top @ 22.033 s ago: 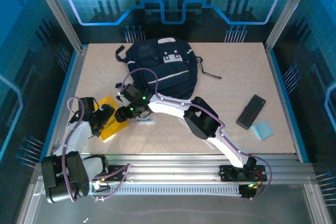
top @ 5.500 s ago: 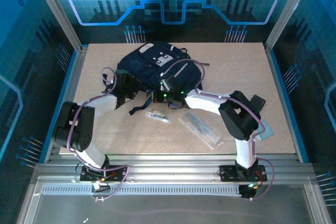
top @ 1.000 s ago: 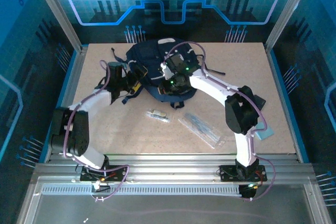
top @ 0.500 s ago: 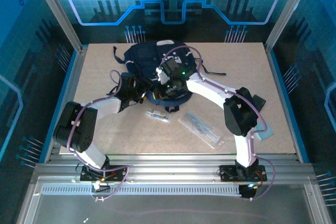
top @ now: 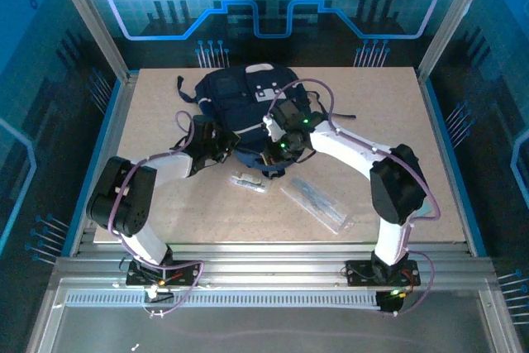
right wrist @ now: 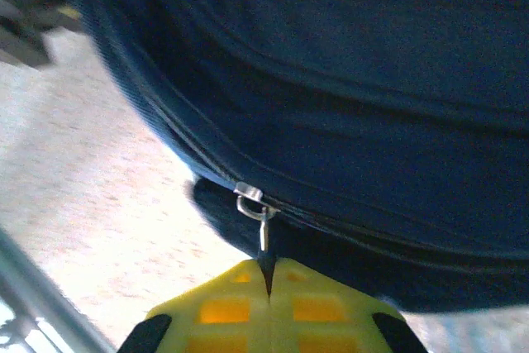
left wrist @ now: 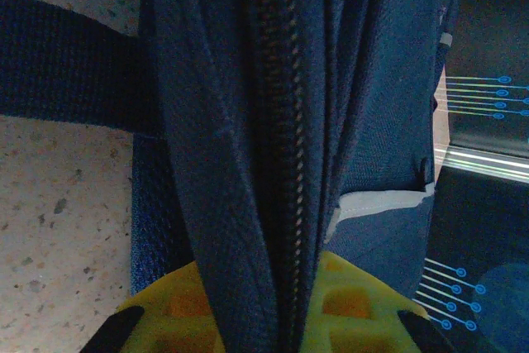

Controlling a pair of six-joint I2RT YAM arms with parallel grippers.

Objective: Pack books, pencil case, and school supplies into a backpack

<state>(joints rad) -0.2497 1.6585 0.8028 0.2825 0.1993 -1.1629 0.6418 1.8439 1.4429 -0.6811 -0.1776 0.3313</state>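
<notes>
The speckled beige table (top: 463, 121) stands inside a blue-lit enclosure. The backpack (top: 238, 98) lies toward its far centre, the near edge bunched between the two arms. The right gripper (right wrist: 267, 285) has its yellow pads pressed together on the thin zipper pull (right wrist: 263, 241), which hangs from the slider on the near seam. The left gripper is clamped on a fold of the bag's fabric that carries the zipper track (left wrist: 281, 121). Judgement: the step in hand is working the zip closed. Recommended: the left anchors the fabric taut while the right draws the pull along the track line, not away from it, since the slim tab may slip. The pencil case (top: 318, 204) and the school supplies (top: 247, 181) lie loose on the table just in front of the bag, unpacked.
</notes>
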